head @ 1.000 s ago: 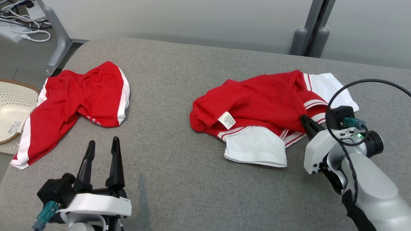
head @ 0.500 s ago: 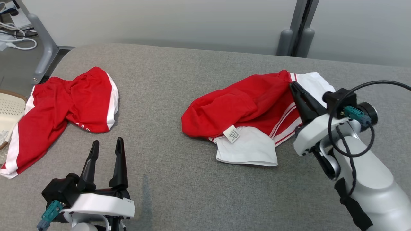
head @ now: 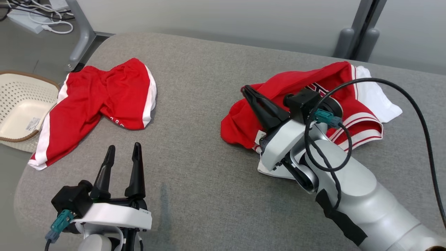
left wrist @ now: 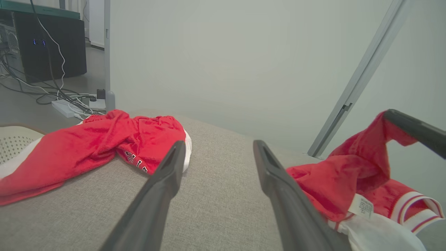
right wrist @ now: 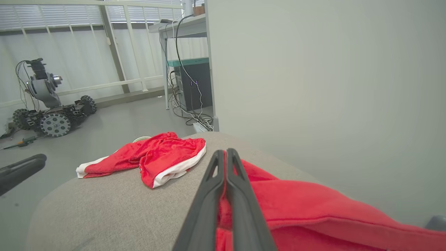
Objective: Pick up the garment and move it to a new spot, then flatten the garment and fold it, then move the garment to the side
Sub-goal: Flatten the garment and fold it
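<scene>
Reference point: the shorts (head: 104, 97), lying crumpled on the bench (head: 195, 87).

1. Left of the shorts, a basket (head: 21, 108) sits beyond the bench edge. It plays no part in this step.
2. In front of the shorts and slightly to their right, the left claw (head: 123, 146) hovers with its jaws wide and nothing between them.
3. Well right of the shorts lies the jersey (head: 296, 80), bunched up. The right claw (head: 246, 90) is clamped tight on a fold of red cloth at the jersey edge facing the shorts. The left wrist view shows that fold raised while the rest lies on the bench.

Step in hand, as judged: flatten the jersey where it lies.

- Draw the held fold out toward the shorts and lower it, the rest staying on the bench; pulled too far, the jersey is likely to drag and bunch further.
- Travel slowly. A single pinch on thin fabric may slip.
- Lay the held fold down and release it, well apart from the shorts, where both claws should reach it for flattening.
</scene>
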